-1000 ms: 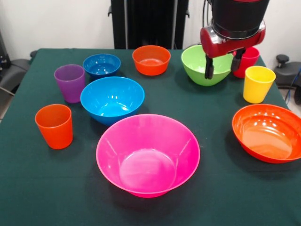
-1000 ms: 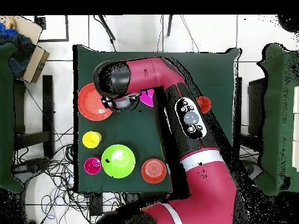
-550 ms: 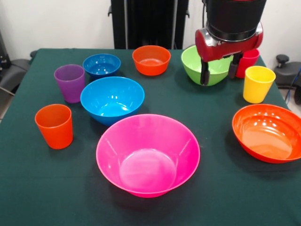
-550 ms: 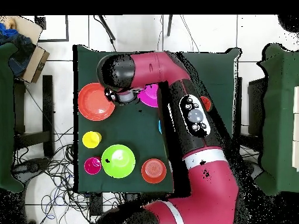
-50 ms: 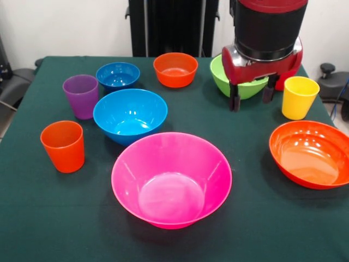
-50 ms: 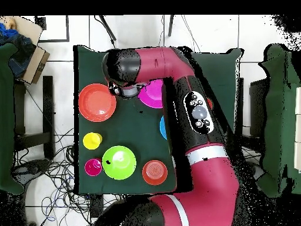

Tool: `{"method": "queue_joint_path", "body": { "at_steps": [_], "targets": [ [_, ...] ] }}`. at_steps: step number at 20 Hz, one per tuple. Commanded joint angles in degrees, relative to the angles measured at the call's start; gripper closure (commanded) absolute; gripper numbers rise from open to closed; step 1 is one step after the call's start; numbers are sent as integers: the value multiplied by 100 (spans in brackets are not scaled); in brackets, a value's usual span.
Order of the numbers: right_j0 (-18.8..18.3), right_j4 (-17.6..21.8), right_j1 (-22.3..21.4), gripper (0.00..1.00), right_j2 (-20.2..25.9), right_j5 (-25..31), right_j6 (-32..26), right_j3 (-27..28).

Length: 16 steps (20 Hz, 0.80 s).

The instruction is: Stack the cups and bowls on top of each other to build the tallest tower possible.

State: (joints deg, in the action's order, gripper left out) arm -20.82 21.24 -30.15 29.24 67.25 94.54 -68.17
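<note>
Gripper hangs empty among unstacked cups and bowls

Gripper (image 5: 251,98) fingers spread, clasping nothing, hangs upright high between the large orange bowl and the pink bowl. Over the past second it has come forward at the same height from above bare cloth, well in front of the green bowl. The pink bowl (image 5: 171,179), blue bowl (image 5: 130,115) and orange cup (image 5: 63,146) sit apart on the table (image 5: 60,218).

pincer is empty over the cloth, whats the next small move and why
Probably carry the pincer on toward the large pink bowl and lower it over the rim. It hangs open and empty above bare cloth between the pink bowl and the large orange bowl, nothing is stacked yet, and the widest bowl makes the steadiest base.
</note>
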Motion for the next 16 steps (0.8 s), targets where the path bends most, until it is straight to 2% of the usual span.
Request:
{"method": "queue_joint_path", "body": {
  "at_steps": [1,16],
  "targets": [
    [-34,330,571,0,-147,375,-594,349],
    [-135,316,599,0,-156,-71,-517,15]
  ]
}}
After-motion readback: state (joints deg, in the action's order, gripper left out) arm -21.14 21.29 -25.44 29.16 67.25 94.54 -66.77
